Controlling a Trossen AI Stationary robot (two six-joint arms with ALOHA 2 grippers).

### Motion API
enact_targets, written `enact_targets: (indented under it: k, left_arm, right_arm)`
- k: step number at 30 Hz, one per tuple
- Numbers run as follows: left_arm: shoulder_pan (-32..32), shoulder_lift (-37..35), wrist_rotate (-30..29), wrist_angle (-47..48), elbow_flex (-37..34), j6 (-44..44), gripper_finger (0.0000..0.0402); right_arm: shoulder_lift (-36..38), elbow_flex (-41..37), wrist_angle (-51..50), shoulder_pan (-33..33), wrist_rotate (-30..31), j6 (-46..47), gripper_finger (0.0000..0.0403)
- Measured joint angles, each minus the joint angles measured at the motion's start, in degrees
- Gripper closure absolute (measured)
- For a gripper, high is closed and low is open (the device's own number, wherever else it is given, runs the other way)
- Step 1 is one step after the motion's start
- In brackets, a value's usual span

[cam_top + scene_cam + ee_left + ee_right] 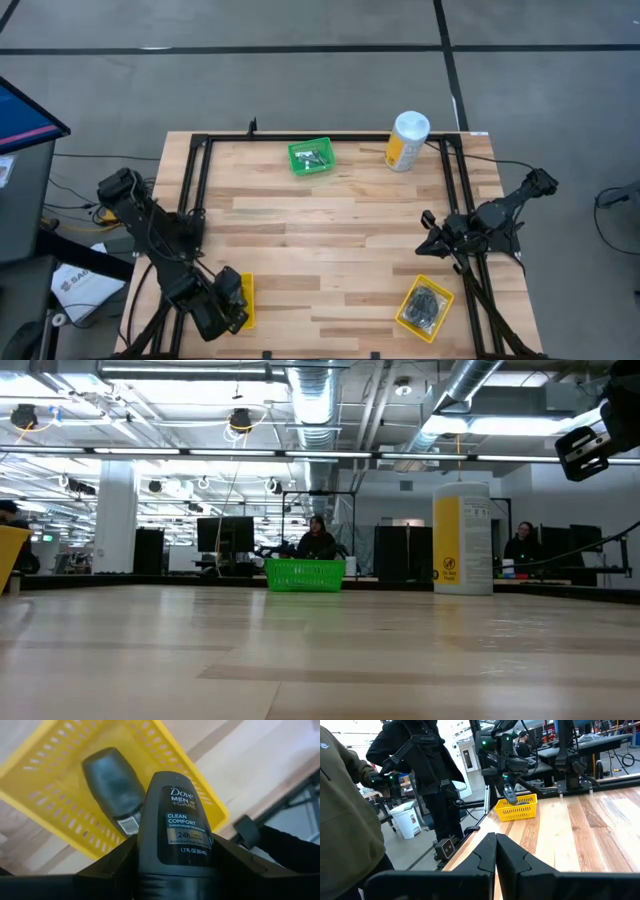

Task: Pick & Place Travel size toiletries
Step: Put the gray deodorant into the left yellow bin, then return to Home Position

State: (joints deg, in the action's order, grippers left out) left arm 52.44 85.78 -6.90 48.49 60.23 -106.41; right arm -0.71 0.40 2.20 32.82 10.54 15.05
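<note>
Dove Men+Care deodorant stick (175, 837) gripped in my left hand (172, 870), held above a yellow tray (45, 795) at the bench's (330, 240) near-left corner; a second stick (112, 782) lies inside. My right hand (495, 852), closed and empty, waits at the right edge.

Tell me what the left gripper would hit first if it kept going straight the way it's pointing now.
Probably the yellow tray. The left gripper, shut on a Dove deodorant, points down into that tray, where a second deodorant lies. Depth is unclear, so the held one might meet that first.
</note>
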Motion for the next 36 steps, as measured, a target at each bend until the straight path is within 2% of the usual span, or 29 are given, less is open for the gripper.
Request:
enact_targets:
  k: [14, 17, 24, 28, 31, 34, 36]
  left_arm:
    - [-0.5, 4.5, 0.3, 3.0, 0.0, -0.2, 0.0194]
    - [-0.5, 4.7, -0.2, 3.0, 0.0, -0.1, 0.0177]
    - [-1.1, 4.5, -0.3, 2.6, 0.0, 0.2, 0.0108]
    - [-1.1, 1.9, -0.4, 2.5, 0.0, 0.9, 0.0083]
    - [-1.0, -3.9, -6.4, 1.5, 0.0, 4.9, 0.008]
    - [-0.5, -12.9, -19.2, 1.3, 0.0, 14.4, 0.0095]
    - [0.0, -19.9, -28.1, 0.2, 0.0, 24.5, 0.0112]
  right_arm:
    - [0.0, 0.0, 0.0, 0.0, 0.0, 0.0, 0.0403]
    - [0.0, 0.0, 0.0, 0.0, 0.0, 0.0, 0.0403]
    - [0.0, 0.0, 0.0, 0.0, 0.0, 0.0, 0.0403]
    - [0.0, 0.0, 0.0, 0.0, 0.0, 0.0, 0.0403]
    - [0.0, 0.0, 0.0, 0.0, 0.0, 0.0, 0.0403]
    - [0.0, 0.0, 0.0, 0.0, 0.0, 0.0, 0.0403]
    - [0.0, 0.0, 0.0, 0.0, 0.0, 0.0, 0.0403]
